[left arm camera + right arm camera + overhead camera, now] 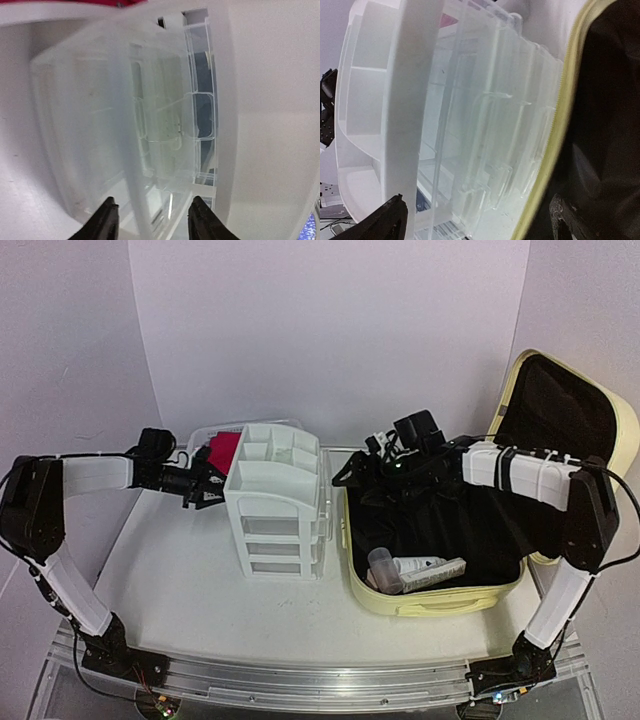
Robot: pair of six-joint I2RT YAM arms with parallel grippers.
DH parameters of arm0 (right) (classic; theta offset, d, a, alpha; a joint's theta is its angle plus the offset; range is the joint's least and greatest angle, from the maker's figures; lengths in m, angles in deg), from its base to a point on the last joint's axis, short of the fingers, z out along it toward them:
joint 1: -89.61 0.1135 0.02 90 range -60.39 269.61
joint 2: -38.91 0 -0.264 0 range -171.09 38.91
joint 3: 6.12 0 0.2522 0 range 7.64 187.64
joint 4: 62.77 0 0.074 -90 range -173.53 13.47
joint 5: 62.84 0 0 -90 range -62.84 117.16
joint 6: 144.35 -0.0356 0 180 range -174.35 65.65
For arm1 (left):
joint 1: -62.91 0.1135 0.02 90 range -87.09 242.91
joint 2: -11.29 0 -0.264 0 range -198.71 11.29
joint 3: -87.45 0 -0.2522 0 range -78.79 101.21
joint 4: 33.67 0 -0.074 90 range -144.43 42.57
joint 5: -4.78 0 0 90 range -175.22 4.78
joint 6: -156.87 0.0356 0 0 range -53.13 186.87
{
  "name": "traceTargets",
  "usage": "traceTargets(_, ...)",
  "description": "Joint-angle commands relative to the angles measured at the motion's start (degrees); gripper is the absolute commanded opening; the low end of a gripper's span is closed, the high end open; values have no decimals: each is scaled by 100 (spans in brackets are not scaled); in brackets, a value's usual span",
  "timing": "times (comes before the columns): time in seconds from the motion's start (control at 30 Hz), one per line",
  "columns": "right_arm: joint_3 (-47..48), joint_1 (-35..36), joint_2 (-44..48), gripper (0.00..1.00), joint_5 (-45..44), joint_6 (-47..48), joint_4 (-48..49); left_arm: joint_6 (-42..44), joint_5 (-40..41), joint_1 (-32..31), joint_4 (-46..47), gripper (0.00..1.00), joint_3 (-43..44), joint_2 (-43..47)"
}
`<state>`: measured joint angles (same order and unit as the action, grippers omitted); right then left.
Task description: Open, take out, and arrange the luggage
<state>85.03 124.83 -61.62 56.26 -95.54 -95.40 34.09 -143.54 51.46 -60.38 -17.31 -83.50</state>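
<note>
Stiff, smooth and bulky, the luggage (450, 602) probably grips best at its rim. The right gripper (477, 217) gapes wide over that rim; the left gripper (152, 220), well apart from it, is half-open and empty.

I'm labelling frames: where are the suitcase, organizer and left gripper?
suitcase (440, 602), top view, near rim.
organizer (272, 530), top view, front face.
left gripper (211, 490), top view, between its fingertips.

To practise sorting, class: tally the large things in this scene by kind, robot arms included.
Robot arms: 2
Suitcase: 1
White drawer organizer: 1
Plastic basket: 1
Total: 5
</note>
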Motion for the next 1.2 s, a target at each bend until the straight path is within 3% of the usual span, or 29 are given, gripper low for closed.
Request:
traceTargets(0.0, -450, -357, 1152, 98, -480, 381, -244, 25, 510, 800, 62, 56, -405, 500)
traceTargets(0.1, -734, -469, 1496, 98, -588, 451, -350, -100, 305, 717, 142, 54, -349, 155)
traceTargets(0.3, -976, -468, 1806, 98, -560, 530, -389, -250, 308, 531, 430, 19, -237, -445)
traceTargets(0.4, -997, -472, 1913, 98, -560, 563, -396, -290, 137, 366, 616, 12, -182, -788)
traceTargets(0.7, -1041, -472, 2094, 98, -464, 710, -406, -563, -663, 36, 2071, 10, -417, -1202)
traceTargets(1.17, -1188, -467, 2095, 98, -359, 753, -380, -309, -1219, -444, 2280, 14, -229, -1482)
